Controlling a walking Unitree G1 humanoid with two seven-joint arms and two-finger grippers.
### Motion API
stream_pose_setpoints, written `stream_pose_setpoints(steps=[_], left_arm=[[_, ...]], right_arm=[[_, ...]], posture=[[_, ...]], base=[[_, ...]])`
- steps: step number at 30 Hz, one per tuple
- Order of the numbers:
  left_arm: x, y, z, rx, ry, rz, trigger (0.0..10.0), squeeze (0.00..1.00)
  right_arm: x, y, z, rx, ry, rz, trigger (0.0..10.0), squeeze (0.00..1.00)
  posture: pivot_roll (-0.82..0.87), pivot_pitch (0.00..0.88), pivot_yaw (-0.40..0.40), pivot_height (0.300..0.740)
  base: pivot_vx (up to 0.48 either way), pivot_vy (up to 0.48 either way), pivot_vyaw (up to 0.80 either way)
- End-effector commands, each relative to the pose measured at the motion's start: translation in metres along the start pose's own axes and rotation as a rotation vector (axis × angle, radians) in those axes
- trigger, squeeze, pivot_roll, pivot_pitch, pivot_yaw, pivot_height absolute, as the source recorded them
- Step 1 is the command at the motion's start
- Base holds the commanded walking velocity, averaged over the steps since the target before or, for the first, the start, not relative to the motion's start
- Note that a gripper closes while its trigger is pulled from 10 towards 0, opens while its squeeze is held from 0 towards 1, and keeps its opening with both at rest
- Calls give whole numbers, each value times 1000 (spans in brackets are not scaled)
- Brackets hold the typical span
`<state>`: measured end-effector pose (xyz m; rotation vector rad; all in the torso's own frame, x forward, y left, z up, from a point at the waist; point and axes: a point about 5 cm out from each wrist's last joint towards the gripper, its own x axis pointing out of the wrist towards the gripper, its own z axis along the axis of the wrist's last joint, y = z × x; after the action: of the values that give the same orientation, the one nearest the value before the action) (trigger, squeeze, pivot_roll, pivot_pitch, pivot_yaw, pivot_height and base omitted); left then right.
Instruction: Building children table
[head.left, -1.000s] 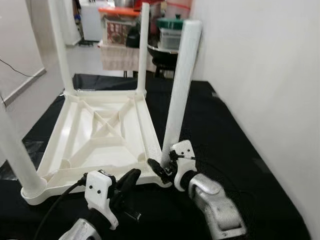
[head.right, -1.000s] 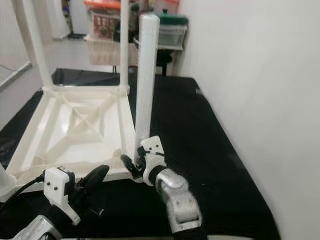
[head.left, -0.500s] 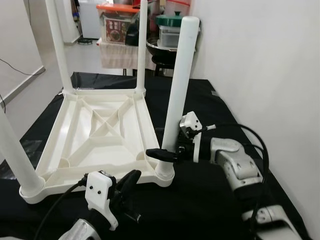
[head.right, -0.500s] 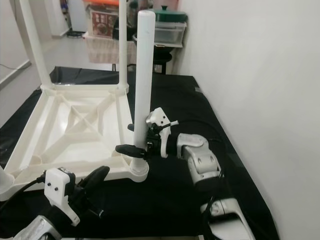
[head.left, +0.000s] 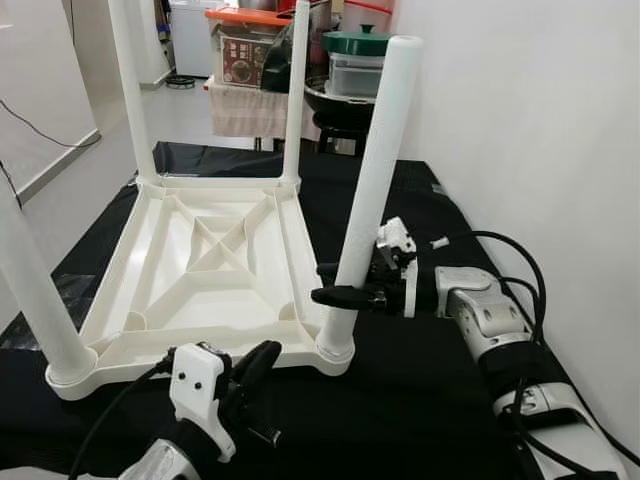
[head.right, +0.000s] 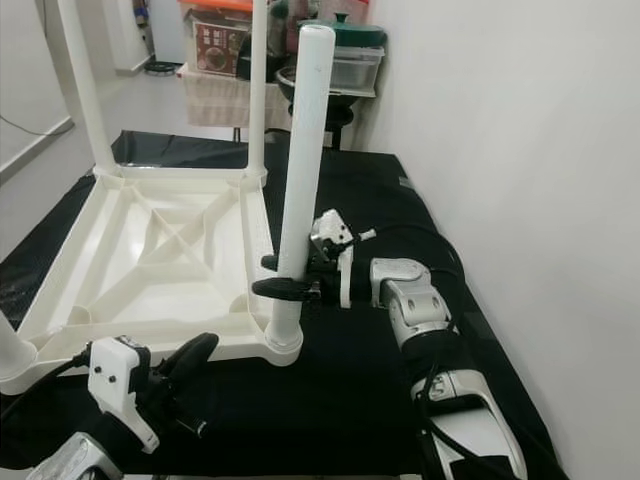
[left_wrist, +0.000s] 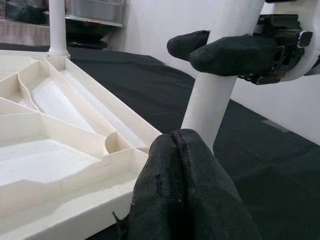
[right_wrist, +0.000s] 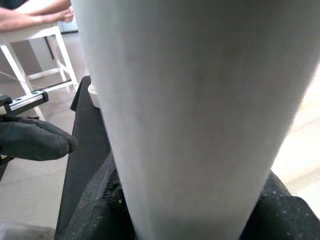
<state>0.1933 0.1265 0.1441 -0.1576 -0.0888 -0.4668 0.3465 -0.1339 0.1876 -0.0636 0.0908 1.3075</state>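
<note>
Near-right table leg (head.left: 372, 190): the right gripper (head.left: 338, 283) wraps its lower part, so the far finger is mostly hidden behind the leg. In the right wrist view the leg is so close it's blurred, both ends cut off. Far-left leg (head.left: 130, 85) and far-right leg (head.left: 296, 90) lose their tops at the frame edge; near-left leg (head.left: 28, 290) is cut at the left edge. Left gripper (head.left: 255, 365) partly hides the tabletop (head.left: 200, 270) rim below that right leg. Bins (head.left: 250, 50) behind the table too blurred to read.
</note>
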Motion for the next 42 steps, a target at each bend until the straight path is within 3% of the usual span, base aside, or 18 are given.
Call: stream_pose_setpoints(steps=[1, 5, 6, 7, 8, 9, 10, 11, 12, 21, 22, 25, 26, 27, 34, 35, 36, 42], left_arm=[[0, -2, -1, -1, 1, -5, 8471, 0], [0, -2, -1, -2, 0, -5, 8510, 0], [0, -2, -1, -1, -2, -5, 8471, 0], [0, -2, -1, -1, -2, -5, 8471, 0], [-1, -1, 0, 0, -3, -3, 8431, 0], [-1, -1, 0, 0, -3, -3, 8431, 0], [-1, 0, 1, 2, -3, -3, 8353, 0], [-1, 0, 1, 2, -3, -3, 8353, 0], [-1, 1, 2, 2, -3, -2, 8392, 0], [3, 4, 0, 0, -1, -9, 8824, 0], [3, 5, 0, 7, -2, -2, 8510, 0], [4, 5, -1, 9, -3, 0, 8510, 0], [4, 5, -1, 10, -3, 0, 8275, 0], [4, 5, -1, 9, -2, -1, 8314, 0], [5, 4, -1, 4, 0, -6, 8510, 0], [5, 4, -1, 3, 0, -6, 8471, 0], [5, 4, -1, 3, 0, -6, 8431, 0], [4, 4, -1, 4, 0, -5, 8353, 0]], right_arm=[[-3, 0, -3, 18, -28, -32, 0, 0], [-3, 0, -8, 33, -33, -93, 0, 0], [13, 7, -18, 71, -75, -271, 0, 0], [13, 7, -18, 71, -75, -271, 0, 0], [29, 20, -33, 135, -104, -534, 0, 0], [29, 20, -33, 135, -104, -534, 0, 0], [46, 48, -48, 197, -105, -654, 0, 0], [46, 48, -48, 197, -105, -654, 0, 0], [55, 68, -54, 237, -110, -723, 0, 0], [65, 68, -52, 155, -71, -640, 0, 0], [67, 70, -53, 164, -55, -642, 10000, 0], [67, 70, -53, 180, -58, -646, 10000, 0], [68, 71, -51, 207, -67, -609, 10000, 733], [70, 73, -46, 215, -75, -558, 10000, 1000], [62, 66, -28, 101, -76, -351, 10000, 1000], [55, 58, -23, 51, -70, -283, 10000, 431], [47, 47, -18, 7, -55, -233, 10000, 0], [34, 20, -6, -50, -23, -178, 10000, 0]], posture=[[55, 0, -111, 740], [54, 0, -112, 740], [40, 0, -119, 740], [40, 0, -119, 740], [30, 0, -113, 740], [30, 0, -113, 740], [25, 0, -97, 740], [25, 0, -97, 740], [25, 0, -97, 740], [27, 0, -96, 740], [28, 0, -96, 740], [28, 0, -96, 740], [29, 0, -93, 740], [29, 0, -93, 740], [33, 0, -91, 740], [33, 0, -91, 740], [39, 0, -95, 740], [52, 0, -100, 740]], base=[[0, 0, 0], [0, 0, 0], [0, 0, 0], [0, 0, 0], [0, 0, 0], [0, 0, 0], [0, 0, 0], [0, 0, 0], [0, 0, 0], [0, 0, 0], [0, 0, 0], [0, 0, 0], [0, 0, 0], [0, 0, 0], [0, 0, 0], [0, 0, 0], [0, 0, 0], [0, 0, 0]])
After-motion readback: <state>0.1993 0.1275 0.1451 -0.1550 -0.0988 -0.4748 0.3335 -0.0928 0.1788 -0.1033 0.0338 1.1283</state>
